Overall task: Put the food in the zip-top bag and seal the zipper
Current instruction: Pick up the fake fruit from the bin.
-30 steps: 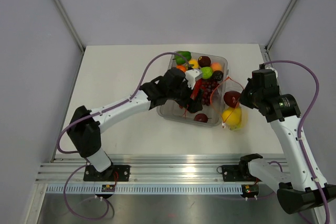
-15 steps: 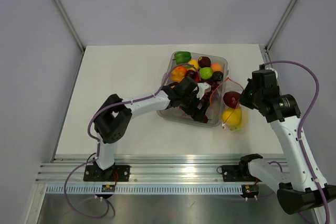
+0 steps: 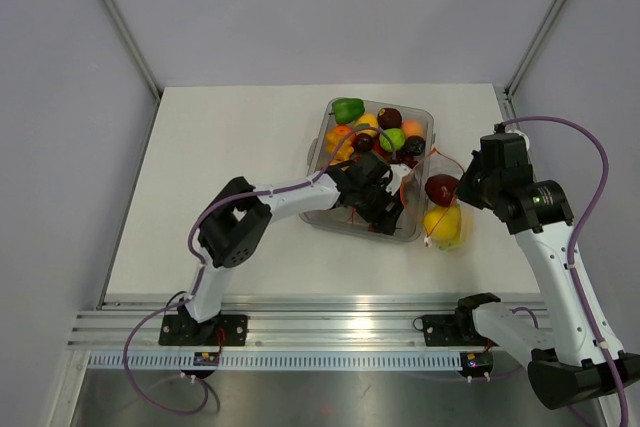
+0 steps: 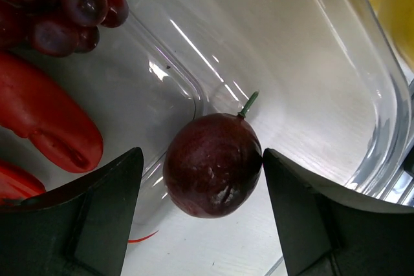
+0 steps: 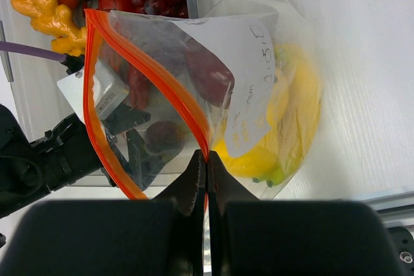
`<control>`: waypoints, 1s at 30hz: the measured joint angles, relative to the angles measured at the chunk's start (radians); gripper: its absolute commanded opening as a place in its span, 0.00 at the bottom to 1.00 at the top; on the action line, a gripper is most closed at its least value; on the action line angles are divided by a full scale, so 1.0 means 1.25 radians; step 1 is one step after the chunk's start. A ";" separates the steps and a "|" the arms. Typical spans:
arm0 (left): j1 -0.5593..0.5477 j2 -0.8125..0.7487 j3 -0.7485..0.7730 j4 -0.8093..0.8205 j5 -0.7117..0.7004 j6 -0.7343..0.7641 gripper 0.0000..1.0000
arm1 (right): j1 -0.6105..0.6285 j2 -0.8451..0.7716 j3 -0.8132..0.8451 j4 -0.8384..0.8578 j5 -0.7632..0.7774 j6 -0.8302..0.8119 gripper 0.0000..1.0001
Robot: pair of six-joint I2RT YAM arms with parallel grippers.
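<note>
Fig.: L gripper [image 4: 202,182] is hanging wide open, gripping nothing, w/ its fingers straddling a dark red fruit [image 4: 212,165] that is lying on the tray [image 4: 383,127] floor, stem pointing away. R gripper [image 5: 206,161] is pinching the zipper [image 5: 162,81], holding the bag [image 5: 259,43] mouth open just right of the tray, w/ bananas [image 5: 284,130] inside.

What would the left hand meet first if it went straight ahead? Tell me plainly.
The dark red fruit, lying on the clear tray floor squarely between the open fingers of the left hand. Depth is hard to judge, but nothing shows in front of it.
</note>
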 measured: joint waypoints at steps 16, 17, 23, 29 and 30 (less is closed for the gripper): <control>0.000 0.040 0.028 -0.056 -0.018 0.028 0.47 | 0.000 0.000 0.000 0.000 0.001 0.000 0.00; 0.000 0.040 0.031 -0.062 -0.018 0.032 0.43 | 0.000 0.000 0.000 0.000 0.001 0.000 0.00; 0.014 -0.012 0.032 -0.102 -0.024 0.039 0.38 | 0.000 0.000 0.000 -0.001 0.001 0.000 0.00; 0.053 -0.142 0.045 -0.115 -0.021 0.039 0.36 | 0.000 0.000 0.000 0.000 0.001 0.000 0.00; 0.060 -0.158 0.052 -0.115 -0.020 0.039 0.36 | 0.000 0.000 0.000 0.000 0.001 0.000 0.00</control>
